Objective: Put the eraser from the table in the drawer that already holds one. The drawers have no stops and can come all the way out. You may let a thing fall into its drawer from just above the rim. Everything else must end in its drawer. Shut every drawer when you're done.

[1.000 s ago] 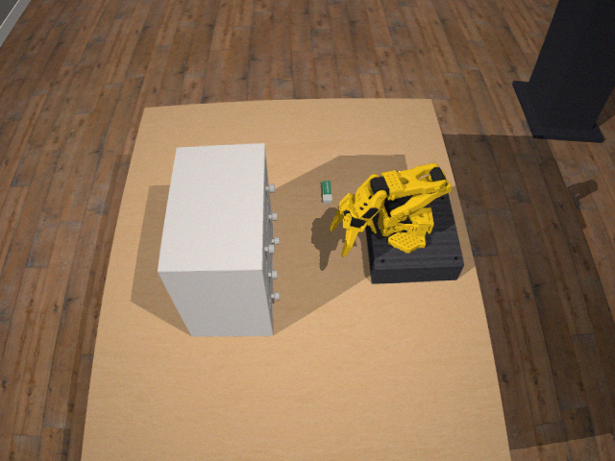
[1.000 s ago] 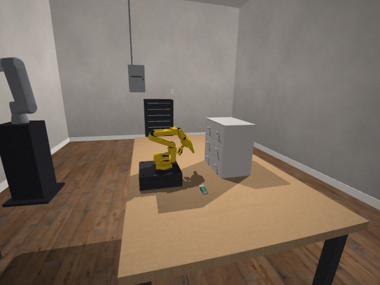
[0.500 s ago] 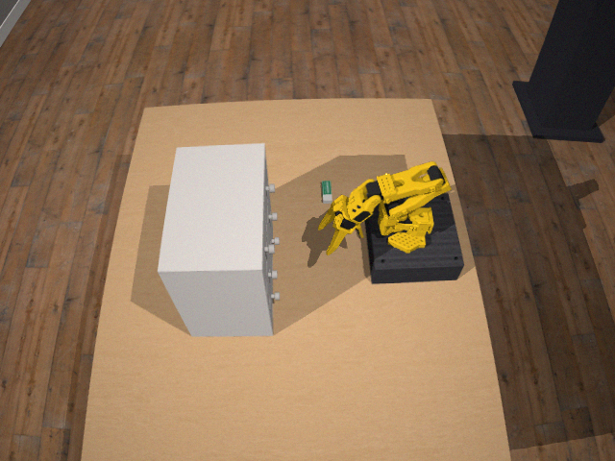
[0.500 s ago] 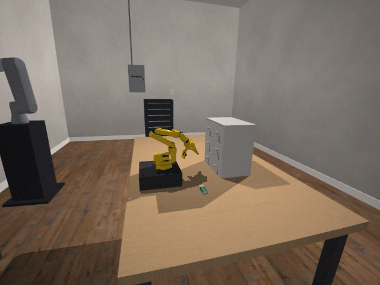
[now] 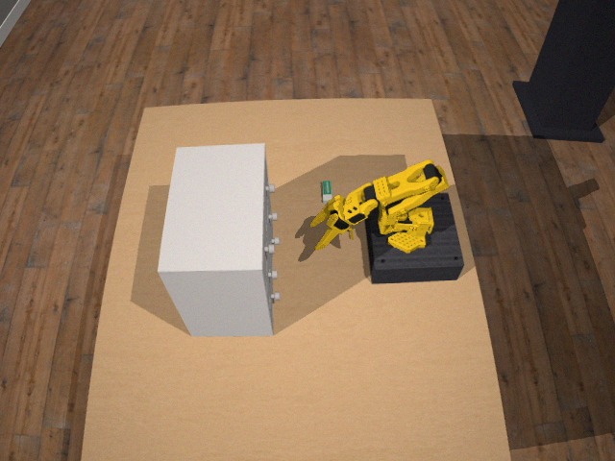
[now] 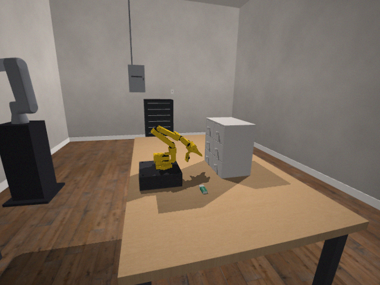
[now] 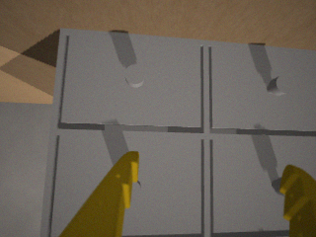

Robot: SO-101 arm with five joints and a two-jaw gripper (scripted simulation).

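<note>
Top view: my yellow claw stands part-open, holding nothing, seemingly seeking a drawer; next, line up with one pale knob-like handle toward nine o'clock.

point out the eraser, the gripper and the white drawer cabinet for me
eraser (image 5: 326, 187) (image 6: 203, 189): top and exterior views, its green sleeve
gripper (image 5: 314, 237): top view, midway between its fingertips
white drawer cabinet (image 5: 215, 208) (image 6: 236, 150): top view, its top board; exterior view, its side panel

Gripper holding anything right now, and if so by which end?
Nothing held: the gripper is open in front of the drawers, and the eraser lies on the table.
</note>
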